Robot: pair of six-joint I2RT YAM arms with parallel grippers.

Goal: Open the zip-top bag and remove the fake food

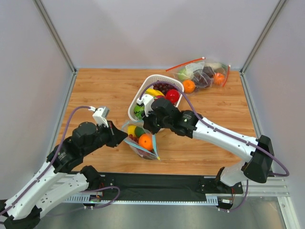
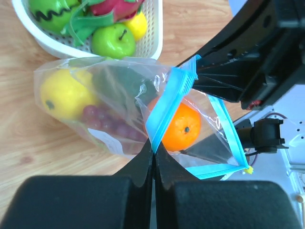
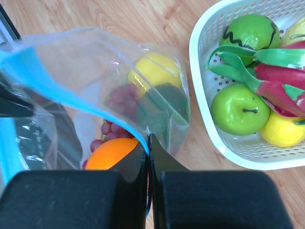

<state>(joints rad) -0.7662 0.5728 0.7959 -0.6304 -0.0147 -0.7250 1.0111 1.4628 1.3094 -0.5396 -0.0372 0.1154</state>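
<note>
The zip-top bag (image 1: 141,143) is held up by its rim in front of the basket, its teal strips pulled apart so the mouth gapes. Inside are an orange (image 1: 146,141), a yellow lemon (image 2: 62,93), a dark green fruit (image 2: 121,83) and reddish grapes (image 2: 107,121). My left gripper (image 2: 153,147) is shut on one teal strip (image 2: 164,112) near the orange (image 2: 181,126). My right gripper (image 3: 148,138) is shut on the other strip (image 3: 95,105), just above the orange (image 3: 109,152). In the top view the left gripper (image 1: 123,135) and right gripper (image 1: 148,125) flank the bag.
A white basket (image 1: 164,77) with apples, a lemon, a dragon fruit and other fruit stands right behind the bag; its rim (image 3: 200,71) is close to my right gripper. A second bag with a red-orange zip (image 1: 202,74) and a loose orange (image 1: 188,86) lie at the back right.
</note>
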